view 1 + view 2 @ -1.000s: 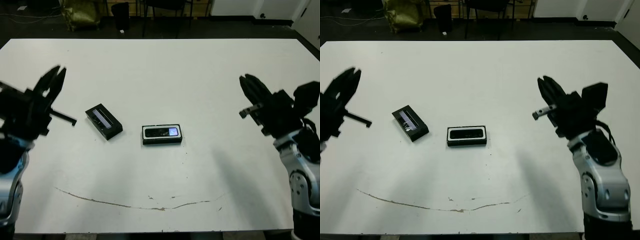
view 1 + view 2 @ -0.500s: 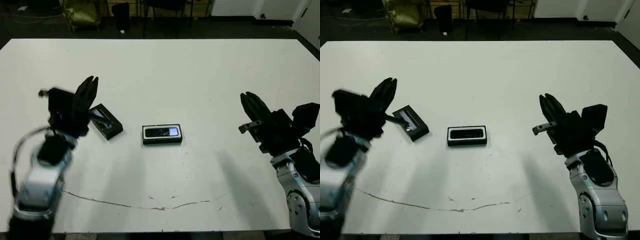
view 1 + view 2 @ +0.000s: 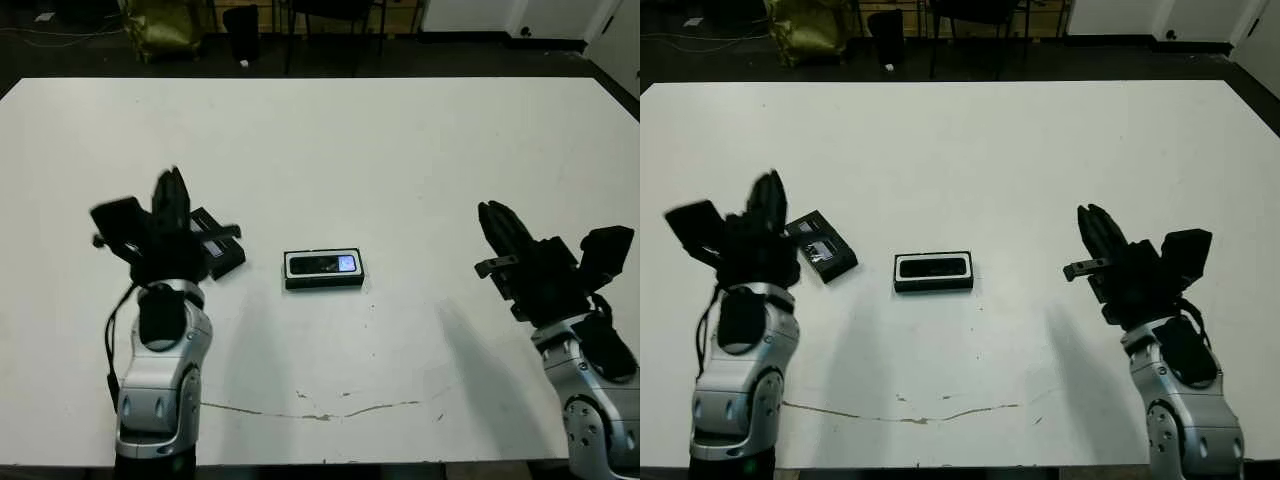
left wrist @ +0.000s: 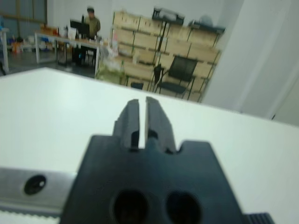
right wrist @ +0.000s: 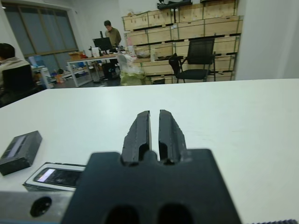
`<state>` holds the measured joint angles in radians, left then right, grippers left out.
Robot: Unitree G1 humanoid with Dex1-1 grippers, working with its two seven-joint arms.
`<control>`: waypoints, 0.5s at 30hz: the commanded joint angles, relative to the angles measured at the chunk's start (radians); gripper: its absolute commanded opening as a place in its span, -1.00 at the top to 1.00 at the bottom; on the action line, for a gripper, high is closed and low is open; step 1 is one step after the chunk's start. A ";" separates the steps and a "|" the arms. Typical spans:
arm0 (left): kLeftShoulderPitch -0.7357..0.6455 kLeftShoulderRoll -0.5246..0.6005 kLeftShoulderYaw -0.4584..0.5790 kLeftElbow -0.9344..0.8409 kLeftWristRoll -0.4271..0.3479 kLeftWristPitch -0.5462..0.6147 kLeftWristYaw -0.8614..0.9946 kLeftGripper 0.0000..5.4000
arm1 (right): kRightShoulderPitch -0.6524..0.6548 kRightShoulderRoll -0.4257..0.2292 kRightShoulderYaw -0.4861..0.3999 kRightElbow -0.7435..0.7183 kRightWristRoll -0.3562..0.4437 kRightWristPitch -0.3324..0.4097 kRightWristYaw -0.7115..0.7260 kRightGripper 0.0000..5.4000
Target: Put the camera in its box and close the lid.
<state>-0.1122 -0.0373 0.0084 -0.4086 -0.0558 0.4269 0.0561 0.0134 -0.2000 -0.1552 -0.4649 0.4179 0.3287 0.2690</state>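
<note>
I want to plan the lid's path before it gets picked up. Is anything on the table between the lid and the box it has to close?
Nothing visible. The lid lies on the white table to the robot's left of the box, which already holds the camera. The strip of table between them is bare.

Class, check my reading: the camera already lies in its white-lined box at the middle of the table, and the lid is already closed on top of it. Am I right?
Not quite. The camera does lie in the box, but the lid is not on it: the left eye view shows it lying apart on the table, beside the left pincer.
</note>
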 commanded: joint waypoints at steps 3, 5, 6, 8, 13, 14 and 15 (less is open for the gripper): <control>-0.124 0.362 0.000 0.102 -0.019 0.039 -0.362 1.00 | 0.028 -0.003 -0.001 0.009 0.001 0.013 -0.008 1.00; -0.170 0.404 0.018 0.097 -0.014 0.076 -0.373 1.00 | 0.038 -0.003 -0.002 -0.002 -0.009 0.018 -0.024 1.00; -0.187 0.392 0.034 0.077 -0.012 0.114 -0.338 1.00 | 0.042 -0.002 -0.003 0.002 -0.006 0.014 -0.023 1.00; -0.195 0.325 0.064 0.041 -0.013 0.152 -0.245 1.00 | 0.048 0.000 -0.003 0.005 0.000 0.012 -0.022 1.00; -0.116 0.141 0.049 -0.005 -0.028 0.167 -0.085 1.00 | 0.054 -0.003 0.013 -0.039 -0.008 0.068 -0.066 1.00; -0.107 0.145 0.040 -0.003 -0.032 0.172 -0.102 1.00 | 0.052 -0.002 0.012 -0.038 0.000 0.070 -0.064 1.00; -0.104 0.176 0.030 0.009 -0.041 0.162 -0.149 1.00 | 0.050 -0.001 0.010 -0.039 0.008 0.077 -0.066 1.00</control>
<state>-0.2370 0.1079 0.0438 -0.4106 -0.0870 0.5750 -0.0623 0.0547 -0.2001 -0.1413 -0.5042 0.4184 0.3788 0.2074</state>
